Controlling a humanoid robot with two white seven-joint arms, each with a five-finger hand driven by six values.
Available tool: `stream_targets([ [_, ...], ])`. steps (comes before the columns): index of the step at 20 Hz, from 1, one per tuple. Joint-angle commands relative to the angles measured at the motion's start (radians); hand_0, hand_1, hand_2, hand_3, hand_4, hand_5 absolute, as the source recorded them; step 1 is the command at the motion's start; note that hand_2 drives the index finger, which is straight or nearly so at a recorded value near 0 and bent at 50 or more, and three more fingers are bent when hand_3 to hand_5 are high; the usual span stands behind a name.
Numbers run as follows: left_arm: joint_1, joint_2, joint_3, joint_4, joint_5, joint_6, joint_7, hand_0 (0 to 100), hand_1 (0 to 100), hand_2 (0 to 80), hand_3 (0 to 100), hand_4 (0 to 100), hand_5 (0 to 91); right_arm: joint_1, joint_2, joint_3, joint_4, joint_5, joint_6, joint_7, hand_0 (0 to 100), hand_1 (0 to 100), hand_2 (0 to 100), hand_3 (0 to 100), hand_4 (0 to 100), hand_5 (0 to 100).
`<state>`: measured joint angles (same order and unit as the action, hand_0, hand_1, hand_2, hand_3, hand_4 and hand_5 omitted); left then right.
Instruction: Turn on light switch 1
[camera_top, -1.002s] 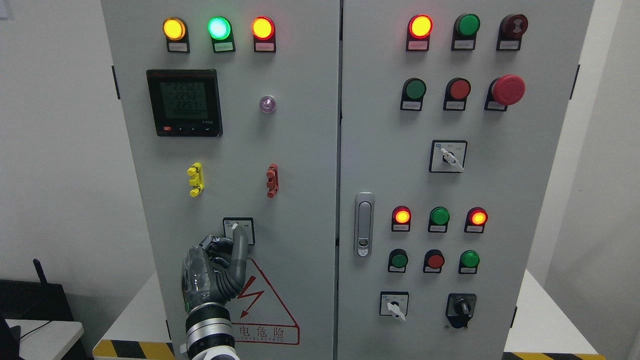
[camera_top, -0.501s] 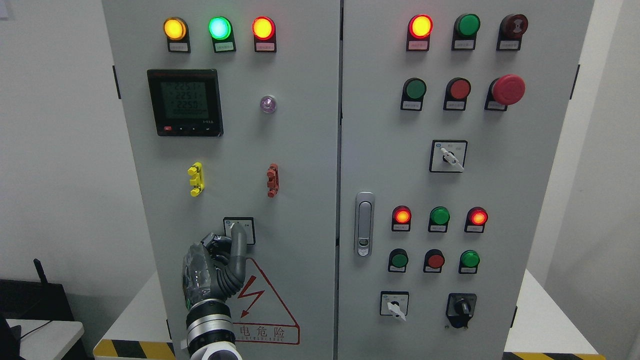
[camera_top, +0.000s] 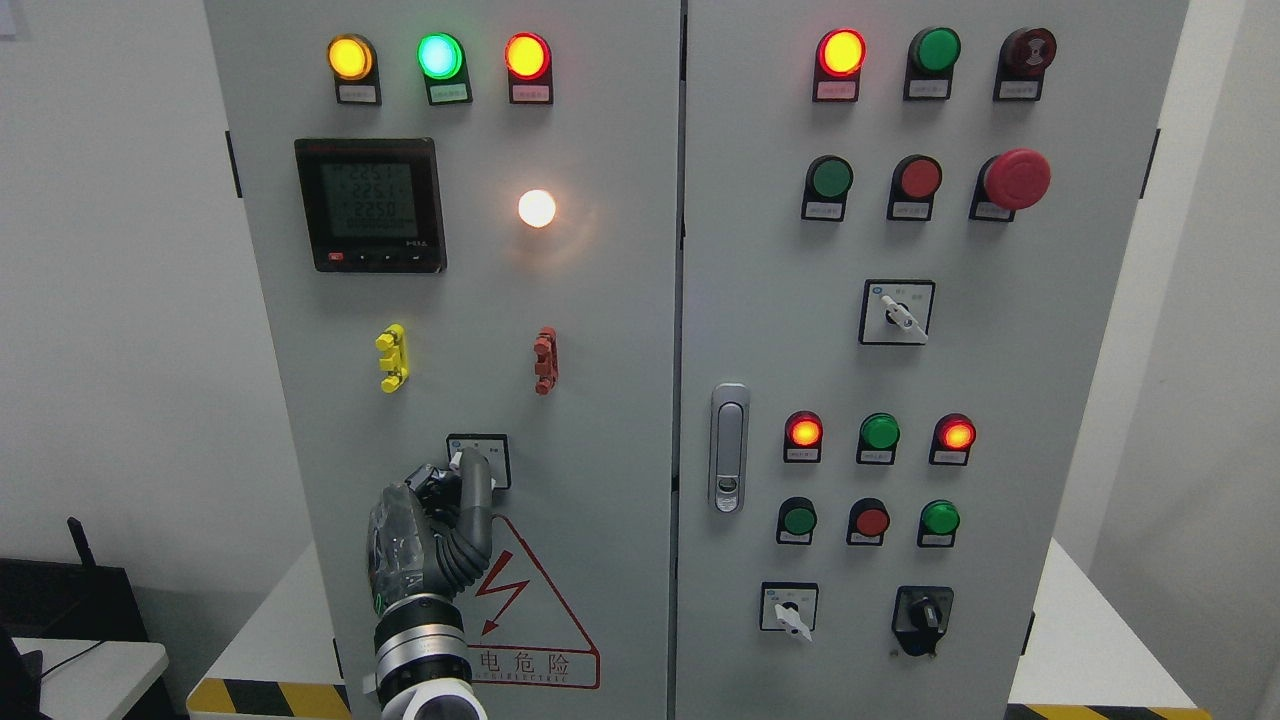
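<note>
White light glowed from the lamp (camera_top: 537, 208) in the upper middle of the left door. Directly below, at lower centre-left, the rotary switch (camera_top: 478, 460) sat just above the left robot hand (camera_top: 440, 520), whose raised finger touched its knob while the other fingers curled, gripping nothing; forearm upright.

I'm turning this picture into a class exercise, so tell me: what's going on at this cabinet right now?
A humanoid robot's left hand reaches up from the bottom of the picture to the small rotary switch low on the cabinet's left door, its fingers on the knob. The round lamp beside the digital meter glows bright white, so the light appears to be switched on. The right hand is out of view.
</note>
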<state>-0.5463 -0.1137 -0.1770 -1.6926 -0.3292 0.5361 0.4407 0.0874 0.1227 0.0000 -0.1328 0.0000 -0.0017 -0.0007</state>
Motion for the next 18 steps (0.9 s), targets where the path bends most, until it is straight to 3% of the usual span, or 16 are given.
stream_targets([
  [1, -0.003, 0.0, 0.001, 0.001, 0.001, -0.002, -0.002, 59, 13, 29.4, 59, 79, 81.0, 0.0, 0.0, 0.02, -0.001, -0.026, 0.0, -0.001, 12, 39, 0, 0, 0, 0],
  [5, -0.003, 0.0, 0.001, -0.001, 0.001, -0.004, -0.007, 43, 11, 29.3, 59, 79, 80.6, 0.0, 0.0, 0.02, -0.001, -0.026, 0.0, -0.001, 12, 39, 0, 0, 0, 0],
  [7, -0.003, -0.001, 0.001, -0.002, 0.001, -0.004, -0.011, 29, 16, 29.2, 59, 79, 80.2, 0.0, 0.0, 0.02, 0.001, -0.026, 0.0, -0.001, 12, 39, 0, 0, 0, 0],
  [10, -0.001, -0.001, 0.001, -0.004, 0.001, -0.004, -0.013, 21, 19, 28.9, 59, 78, 79.3, 0.0, 0.0, 0.02, -0.001, -0.026, 0.0, -0.001, 12, 39, 0, 0, 0, 0],
  [18, 0.009, 0.0, 0.007, -0.012, -0.001, -0.005, -0.011, 15, 21, 28.8, 58, 78, 78.6, 0.0, 0.0, 0.02, -0.001, -0.026, 0.0, -0.001, 12, 39, 0, 0, 0, 0],
])
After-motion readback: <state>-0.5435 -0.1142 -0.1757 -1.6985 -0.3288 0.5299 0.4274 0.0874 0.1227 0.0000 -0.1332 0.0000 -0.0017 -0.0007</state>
